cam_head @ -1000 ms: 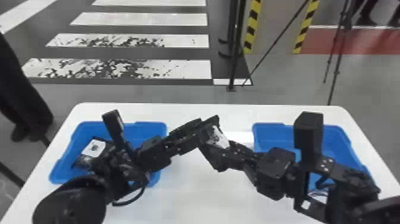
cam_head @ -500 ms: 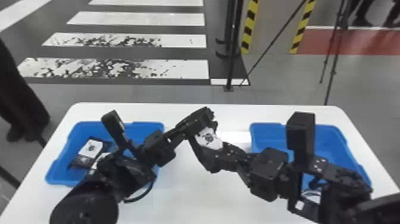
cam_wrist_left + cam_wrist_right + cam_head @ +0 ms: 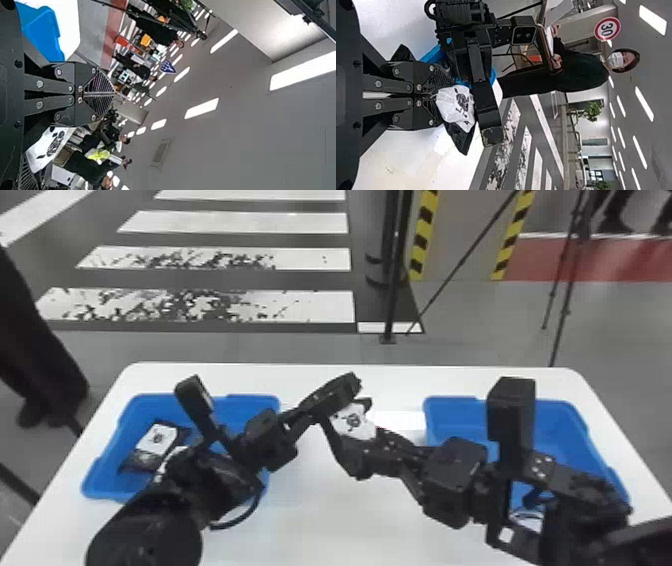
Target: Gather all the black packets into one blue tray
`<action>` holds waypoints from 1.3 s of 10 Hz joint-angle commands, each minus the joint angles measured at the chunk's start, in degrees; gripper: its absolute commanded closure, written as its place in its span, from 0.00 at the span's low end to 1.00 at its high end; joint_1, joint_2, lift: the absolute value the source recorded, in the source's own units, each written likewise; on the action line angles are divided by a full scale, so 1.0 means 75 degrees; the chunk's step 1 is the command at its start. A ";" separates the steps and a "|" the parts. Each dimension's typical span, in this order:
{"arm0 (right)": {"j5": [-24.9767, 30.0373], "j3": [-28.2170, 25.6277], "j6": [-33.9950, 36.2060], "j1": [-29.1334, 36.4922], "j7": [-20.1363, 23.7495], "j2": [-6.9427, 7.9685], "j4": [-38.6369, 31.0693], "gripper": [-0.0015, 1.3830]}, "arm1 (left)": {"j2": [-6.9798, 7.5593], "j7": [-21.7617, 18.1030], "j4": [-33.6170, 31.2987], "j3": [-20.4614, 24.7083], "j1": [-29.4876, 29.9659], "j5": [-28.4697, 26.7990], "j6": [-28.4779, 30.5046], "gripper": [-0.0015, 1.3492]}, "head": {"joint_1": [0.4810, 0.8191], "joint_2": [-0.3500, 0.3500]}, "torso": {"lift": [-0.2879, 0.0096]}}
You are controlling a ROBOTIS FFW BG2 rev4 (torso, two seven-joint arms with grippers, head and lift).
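Step in hand, by my judgement: the passing of a packet from right arm to left.
Behind is the grey floor with a white-striped crossing. In front stands the white desk, bearing the left tray and the right tray, both blue. The left tray contains one packet and, it seems, another partly behind the arm. Over the desk's middle, the right gripper has its fingers clenched on the edge of a black packet, white label showing. The left gripper, close by, has its fingers closed on the packet too. Next, probably, the right gripper should let go, and the left bring the packet to the left tray.
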 commanded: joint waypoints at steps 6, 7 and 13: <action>-0.0787 -0.0076 -0.0145 0.0039 -0.0011 0.0034 0.0551 0.03 | 0.0046 -0.0070 -0.0011 0.0529 0.0052 -0.0430 -0.1095 0.89 | 0.63 0.57 | 0.60; -0.0787 -0.0228 -0.0145 0.0077 -0.0011 0.0058 0.0551 0.07 | 0.0057 -0.0105 -0.0011 0.0788 0.0146 -0.0507 -0.1151 0.89 | 0.63 0.58 | 0.60; -0.1259 -0.2650 -0.1476 0.1914 -0.0785 0.0714 0.0570 0.16 | 0.0245 -0.0245 -0.0574 0.3469 0.1290 -0.1786 -0.1583 0.89 | 0.63 0.64 | 0.60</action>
